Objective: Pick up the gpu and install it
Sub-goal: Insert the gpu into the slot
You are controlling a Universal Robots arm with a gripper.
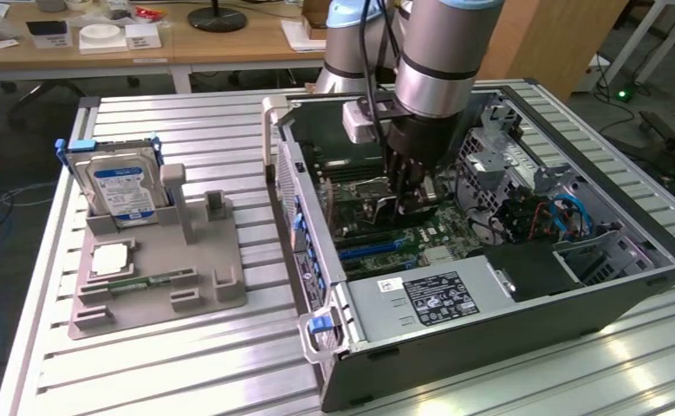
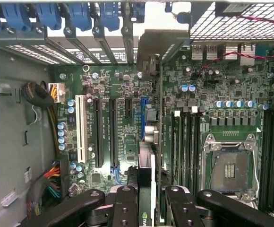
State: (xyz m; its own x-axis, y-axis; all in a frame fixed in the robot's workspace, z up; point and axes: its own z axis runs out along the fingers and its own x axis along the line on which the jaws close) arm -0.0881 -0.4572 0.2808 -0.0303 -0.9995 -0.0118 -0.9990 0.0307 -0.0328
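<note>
In the wrist view the gpu (image 2: pixel 147 165) appears edge-on as a thin dark card, with a green logo at its near end and its metal bracket (image 2: pixel 161 47) by the case's rear slots. My gripper (image 2: pixel 151 210) is shut on it, with black fingers (image 2: pixel 124 208) on either side. The card stands along the blue slot (image 2: pixel 143 111) of the motherboard (image 2: pixel 104 85); I cannot tell whether it is seated. In the exterior view my gripper (image 1: pixel 412 195) reaches down into the open computer case (image 1: pixel 522 286), and it covers the card.
A grey holder (image 1: pixel 158 290) on the exterior view's left carries a blue-labelled hard drive (image 1: pixel 118 186), a processor chip (image 1: pixel 112 258) and a green memory stick (image 1: pixel 143 282). Inside the case are the power supply (image 1: pixel 436 299), the processor socket (image 2: pixel 230 165), memory slots and cable bundles (image 2: pixel 52 182).
</note>
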